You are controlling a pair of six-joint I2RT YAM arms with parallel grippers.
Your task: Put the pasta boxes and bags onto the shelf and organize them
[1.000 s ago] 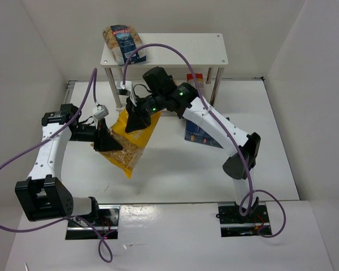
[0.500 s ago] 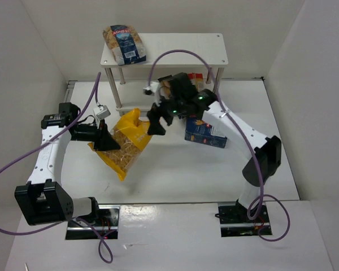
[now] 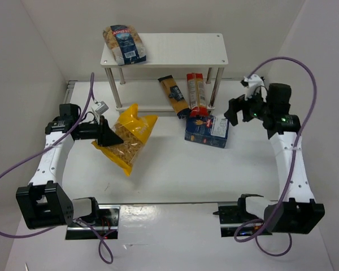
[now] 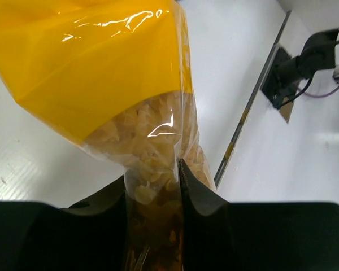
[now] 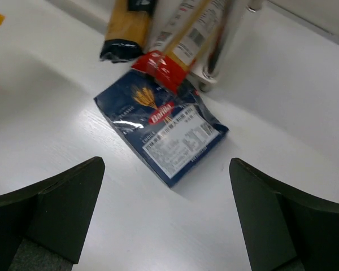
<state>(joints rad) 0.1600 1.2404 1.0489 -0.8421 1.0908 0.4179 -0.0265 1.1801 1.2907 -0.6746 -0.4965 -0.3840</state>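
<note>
Right arm has swung off the yellow crinkly bag of short pasta (image 3: 130, 138) and out to the right side of the white table (image 3: 175, 169). The right gripper (image 3: 231, 114) now hangs with its jaws spread fully wide and holding nothing. The bag is now carried by the left gripper (image 3: 104, 135) alone, which is clamped tight on the lower clear part, as the left wrist view shows with pasta squeezed between the fingers (image 4: 195, 195). The bag sits front-left of the small white two-tier shelf (image 3: 181, 48), with its long axis running diagonally and its yellow top toward the shelf. The key relation looks like right gripper to flat dark-blue box (image 3: 206, 131). The box lies flat on the table just left of that gripper, far nearer to it than to the left arm. In the right wrist view the box (image 5: 164, 132) is ahead of the open fingers, long axis diagonal to them, so the wrist probably needs a turn. The red-orange spaghetti pack (image 3: 196, 95) overlaps the box's far edge. The yellow-blue spaghetti pack (image 3: 174, 96) lies beside it, both poking out from under the top board. The clear bag with dark-blue label (image 3: 124, 44) is on the top board's left end.
</note>
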